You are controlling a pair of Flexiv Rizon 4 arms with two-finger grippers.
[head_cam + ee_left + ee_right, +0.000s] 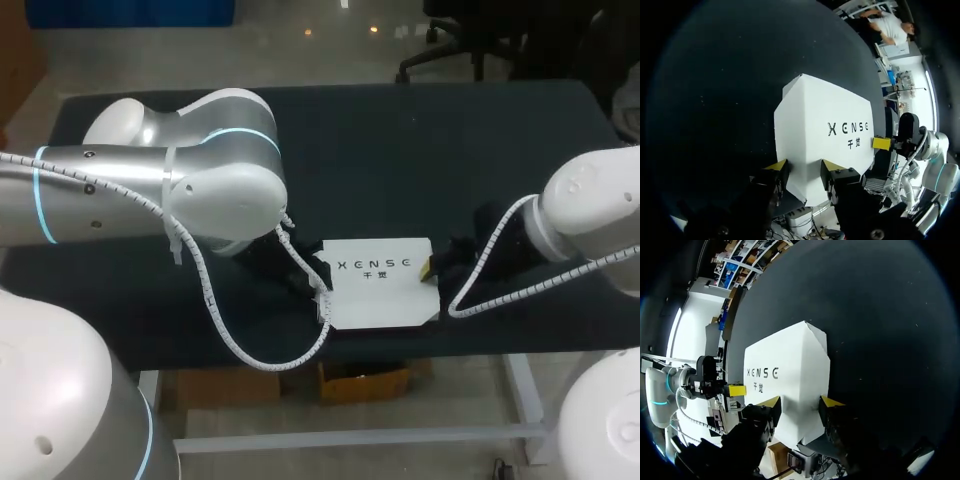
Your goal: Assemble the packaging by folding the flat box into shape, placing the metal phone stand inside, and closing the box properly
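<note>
My left pincer (805, 165) is partly open. Its two yellow-tipped fingers (779, 166) stand apart with a gap between them. The near end of the white box (820, 115) fills that gap. One finger sits right at the box's edge and the other is over its top. I cannot tell if either finger really presses on it. My right pincer (801, 401) is the same at the other end of the box. It is also partly open, with white card showing between its fingers (832, 402). One of them is by a folded edge and one is over the top. From each pincer the box goes away ahead, with dark letters on its top. At the box's far end you can see a yellow tip of the other pincer. So the box lies right between the two pincers, one at each end. It rests on the black table (400, 150), close to the table edge nearest me. My left arm (150, 185) comes in big and grey behind the left pincer. A white curly cable (280, 355) hangs from it in a loop just beside that pincer. My right arm (590, 215) comes in behind the right pincer. Past the box, the black table stretches on far ahead of both pincers.
</note>
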